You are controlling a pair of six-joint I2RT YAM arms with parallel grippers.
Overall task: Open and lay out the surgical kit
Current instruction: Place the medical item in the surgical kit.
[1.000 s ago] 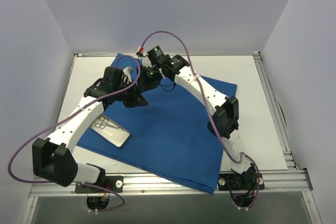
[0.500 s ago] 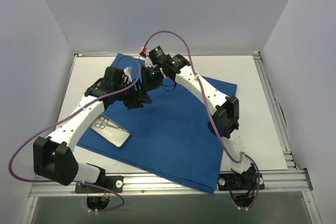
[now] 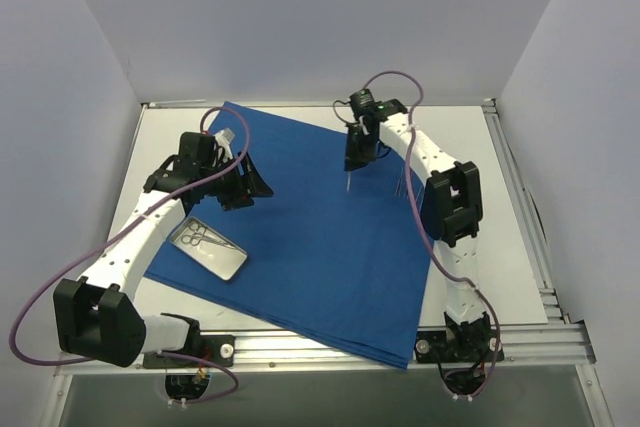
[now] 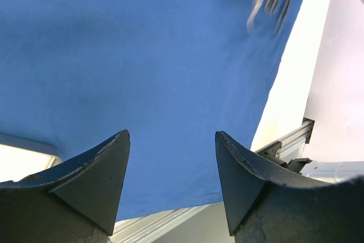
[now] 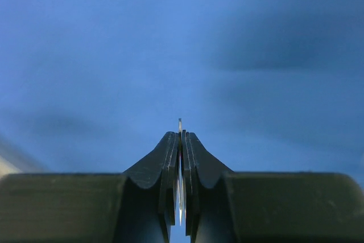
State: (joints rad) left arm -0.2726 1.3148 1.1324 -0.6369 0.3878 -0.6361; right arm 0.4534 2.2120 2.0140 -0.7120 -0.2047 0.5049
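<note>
Instrument in right gripper, arm outstretched

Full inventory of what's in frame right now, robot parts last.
cloth wrap: 1, royal blue, spread flat over the table
metal tray: 1, shiny silver, on the cloth's left part
tray instruments: silver, scissor-like, in the tray; count unclear
held instrument: silver, thin, hanging above the cloth's far part; count unclear
table: 1, white, under the cloth
cables: 2, purple, one along each arm
left gripper: black, open, empty, over the cloth
right gripper: black, shut on held instrument
</note>
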